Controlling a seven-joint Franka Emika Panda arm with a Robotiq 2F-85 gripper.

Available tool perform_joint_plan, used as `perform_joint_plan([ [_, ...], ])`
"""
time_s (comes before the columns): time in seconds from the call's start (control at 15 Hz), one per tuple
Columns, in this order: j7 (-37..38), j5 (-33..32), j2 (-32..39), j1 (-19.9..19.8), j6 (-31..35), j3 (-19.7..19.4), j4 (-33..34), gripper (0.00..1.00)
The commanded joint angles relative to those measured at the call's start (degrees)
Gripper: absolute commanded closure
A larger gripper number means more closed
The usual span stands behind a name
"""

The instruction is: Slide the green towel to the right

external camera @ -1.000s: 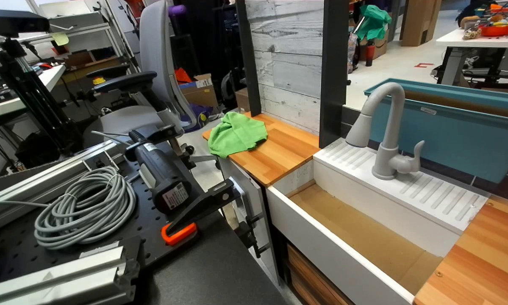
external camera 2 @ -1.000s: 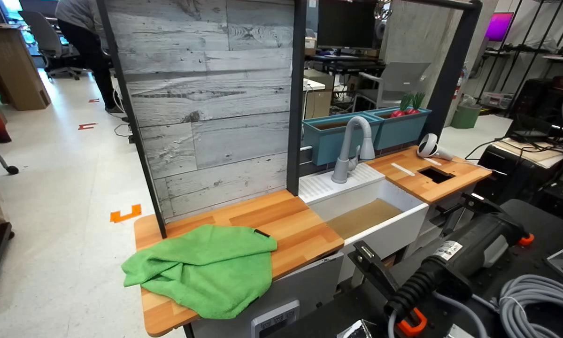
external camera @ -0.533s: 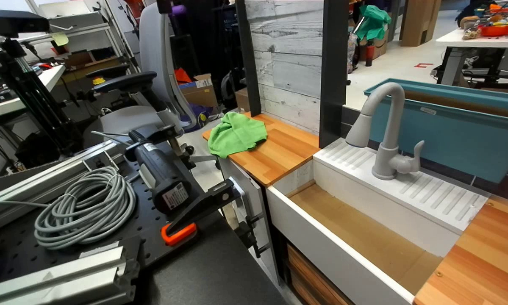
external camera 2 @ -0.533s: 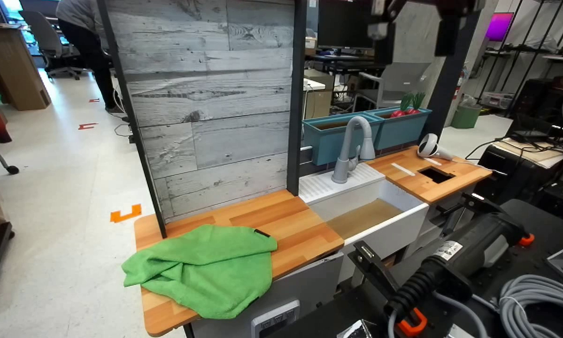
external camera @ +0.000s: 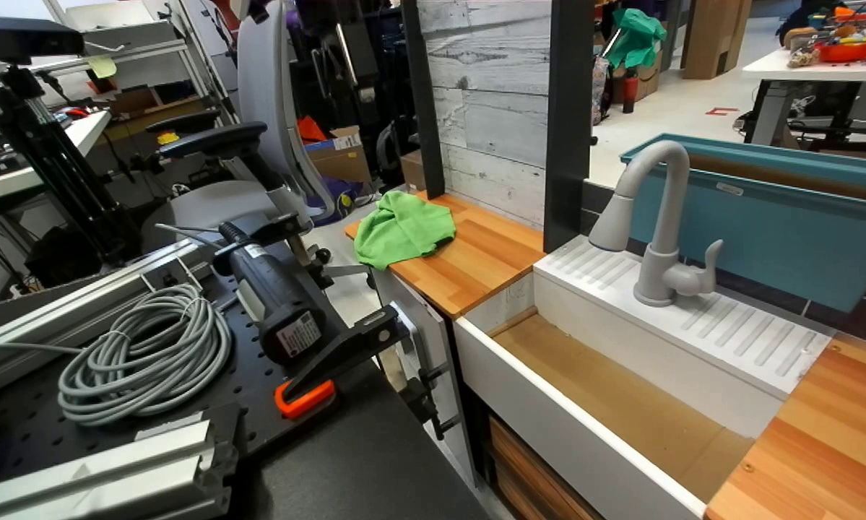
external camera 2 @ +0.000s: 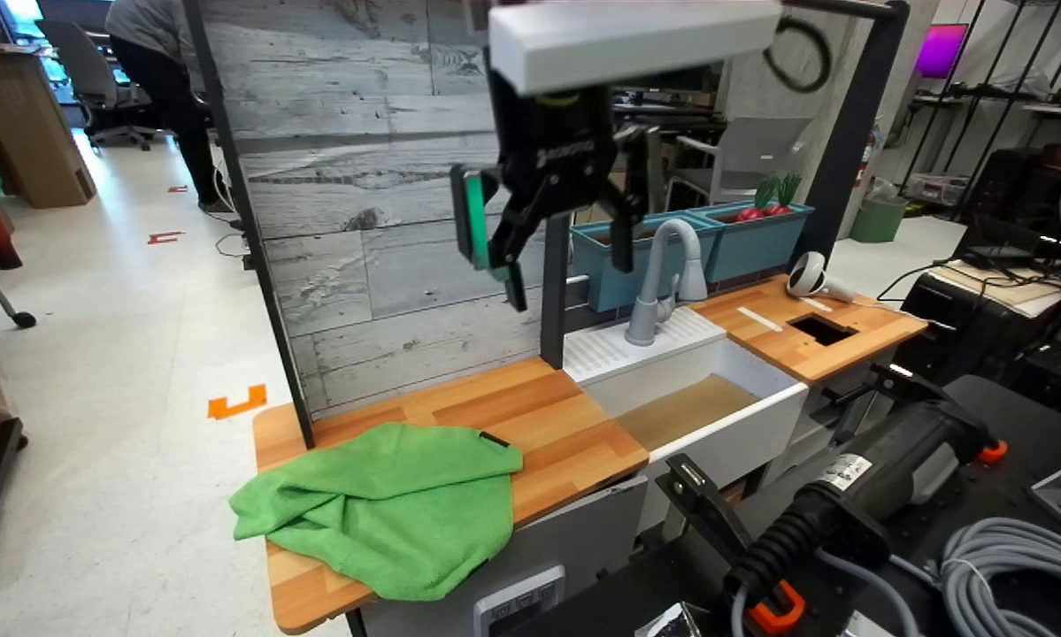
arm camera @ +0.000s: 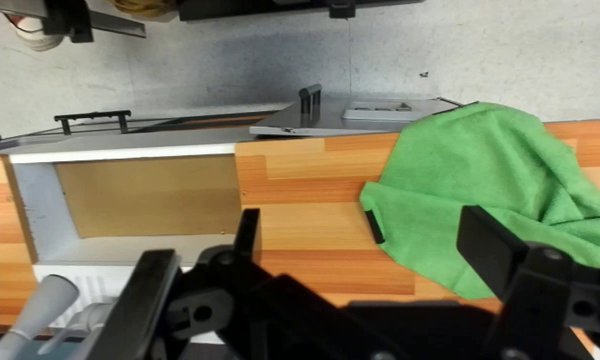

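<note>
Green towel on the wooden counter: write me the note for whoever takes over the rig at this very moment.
Gripper: jaws open, nothing between them, hanging above the wooden counter.
Where: the green towel lies rumpled toward the counter end farther from the sink, with part of it over the edge.
Done: no contact with the towel yet; the slide looks unstarted.
Left: probably come down to the towel, press or pinch it, then slide it right. Confirm whose right is meant, since the views face different ways.
</note>
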Motion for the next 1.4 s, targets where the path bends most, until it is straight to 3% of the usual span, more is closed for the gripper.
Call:
perform_joint_plan([
  [0.0,-0.25,1.03,2.5,3.84,1.07,-3.2,1.73,0.0],
  [0.33,-0.09,1.2,6.1,4.93,1.52,-4.31,5.04,0.0],
  [0.6,0.27,-0.69,8.81,6.63,5.93,-5.94,6.28,0.0],
  [1.07,-2.58,0.56,24.02,12.68,10.97,-8.27,17.98,0.0],
  [1.33,-6.23,2.88,32.77,14.26,12.33,-8.15,26.27,0.0],
])
